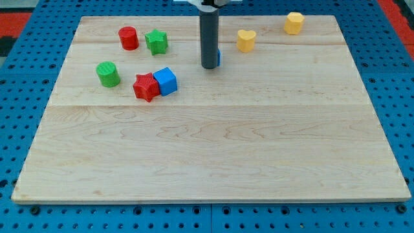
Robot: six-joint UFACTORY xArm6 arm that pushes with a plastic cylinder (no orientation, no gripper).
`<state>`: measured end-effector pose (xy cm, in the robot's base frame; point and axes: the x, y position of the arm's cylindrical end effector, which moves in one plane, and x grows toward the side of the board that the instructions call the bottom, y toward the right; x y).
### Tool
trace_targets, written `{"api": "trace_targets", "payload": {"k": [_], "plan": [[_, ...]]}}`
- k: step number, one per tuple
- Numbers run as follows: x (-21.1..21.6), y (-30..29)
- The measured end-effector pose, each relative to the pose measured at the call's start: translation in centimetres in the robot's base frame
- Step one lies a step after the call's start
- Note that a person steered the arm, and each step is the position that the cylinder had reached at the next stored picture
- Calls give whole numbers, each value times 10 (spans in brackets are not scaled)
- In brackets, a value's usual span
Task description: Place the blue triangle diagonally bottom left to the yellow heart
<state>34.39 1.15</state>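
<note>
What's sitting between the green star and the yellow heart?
In the camera view, my tip, with the blue triangle mostly hidden behind the rod, lies between the green star and yellow heart.

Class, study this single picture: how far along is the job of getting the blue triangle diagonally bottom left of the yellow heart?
Done: my tip has reached the blue triangle, which is mostly hidden behind the rod. In hand: the triangle already sits left of and slightly below the yellow heart. Left: perhaps a short nudge toward the view's bottom for a clearer diagonal.

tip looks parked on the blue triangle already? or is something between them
Probably yes. My tip sits right in front of the blue triangle, hiding most of it; only a blue sliver shows at the rod's right. Nothing lies between them. The yellow heart stands apart, upper right.
</note>
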Motion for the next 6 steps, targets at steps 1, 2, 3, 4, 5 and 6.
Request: {"api": "trace_targets", "payload": {"k": [1, 2, 3, 4, 5, 6], "plan": [[15, 29], [-13, 37], [-33, 27], [-33, 5], [-36, -7], [2, 8]]}}
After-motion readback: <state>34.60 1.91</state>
